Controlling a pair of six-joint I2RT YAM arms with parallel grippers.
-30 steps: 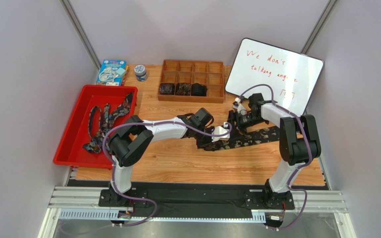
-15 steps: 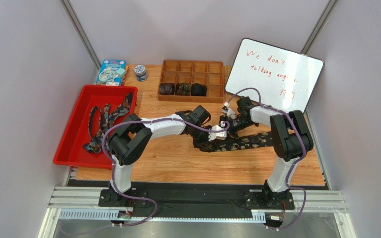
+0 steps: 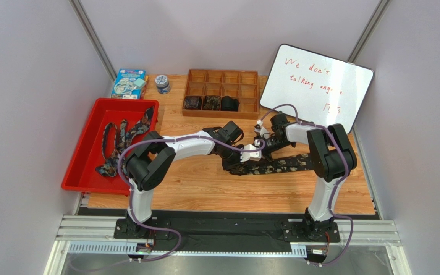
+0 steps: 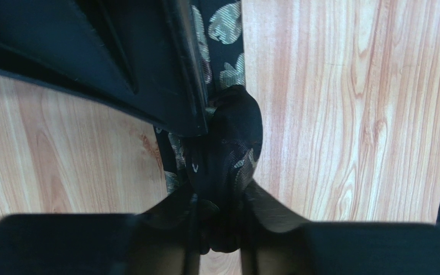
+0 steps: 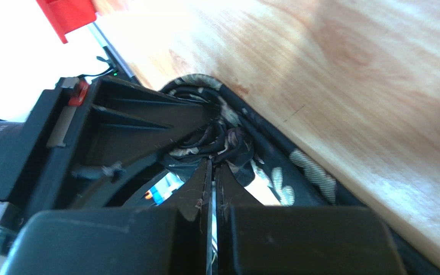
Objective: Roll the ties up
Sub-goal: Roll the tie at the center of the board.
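Note:
One dark floral tie lies across the wooden table, and its left end is wound into a small coil. My left gripper is shut on that coil; up close, the bunched fabric sits pinched between the left gripper's jaws. My right gripper is shut, just right of the coil. In the right wrist view its tips rest against the coil's folds, and I see no fabric between the jaws. More ties lie loose in the red tray. Three rolled ties sit in the wooden organiser.
A whiteboard leans at the back right, close behind the right arm. A blue box and a small jar stand at the back left. Grey walls close in both sides.
My right gripper has swung left to the coil and shut, and its elbow has followed left. The left gripper has kept its hold and hardly moved.

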